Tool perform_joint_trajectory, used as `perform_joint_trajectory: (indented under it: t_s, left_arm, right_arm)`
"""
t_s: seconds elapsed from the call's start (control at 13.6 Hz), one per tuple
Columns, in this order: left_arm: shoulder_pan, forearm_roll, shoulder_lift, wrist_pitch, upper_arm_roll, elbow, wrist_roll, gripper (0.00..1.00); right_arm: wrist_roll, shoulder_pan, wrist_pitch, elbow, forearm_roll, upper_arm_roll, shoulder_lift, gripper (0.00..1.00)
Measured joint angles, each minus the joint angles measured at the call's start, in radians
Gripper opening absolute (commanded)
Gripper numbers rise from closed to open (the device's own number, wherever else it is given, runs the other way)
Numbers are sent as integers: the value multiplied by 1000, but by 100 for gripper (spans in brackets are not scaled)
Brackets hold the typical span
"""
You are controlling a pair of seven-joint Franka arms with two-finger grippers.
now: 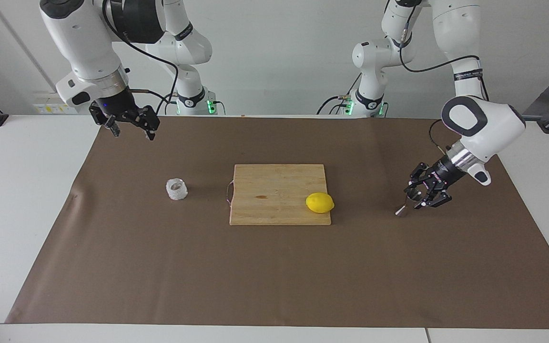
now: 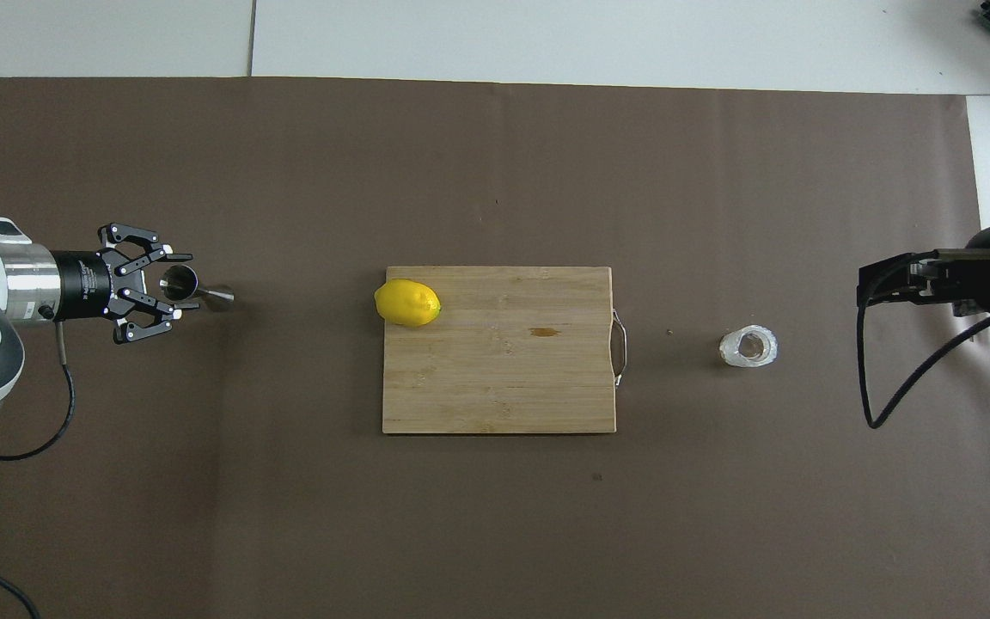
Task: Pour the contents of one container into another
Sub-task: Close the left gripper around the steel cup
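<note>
Steel hourglass jigger (image 1: 407, 202) upright on brown mat, left pincer (image 1: 420, 196) half-closed around its upper cone.

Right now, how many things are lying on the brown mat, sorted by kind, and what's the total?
Containers: 2, the crinkled cup and the steel jigger
Fruit: 1, the lemon
Boards: 1, the wooden cutting board
Total: 4
</note>
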Motion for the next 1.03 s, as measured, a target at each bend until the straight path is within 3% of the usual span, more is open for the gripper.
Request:
perform_joint_trajectory:
  t_s: [0.3,0.37,0.59,1.03]
  left_arm:
    - [1,0,0,-6,3,0,0,63]
    - [1,0,0,-6,3,0,0,54]
    - [1,0,0,-7,3,1,0,0]
    - [1,4,0,-14,2,9,0,0]
  right_arm:
    - [0,0,0,0,0,0,0,100]
    - [0,0,0,0,0,0,0,100]
    - [0,0,0,0,0,0,0,100]
    - [0,0,0,0,0,0,0,100]
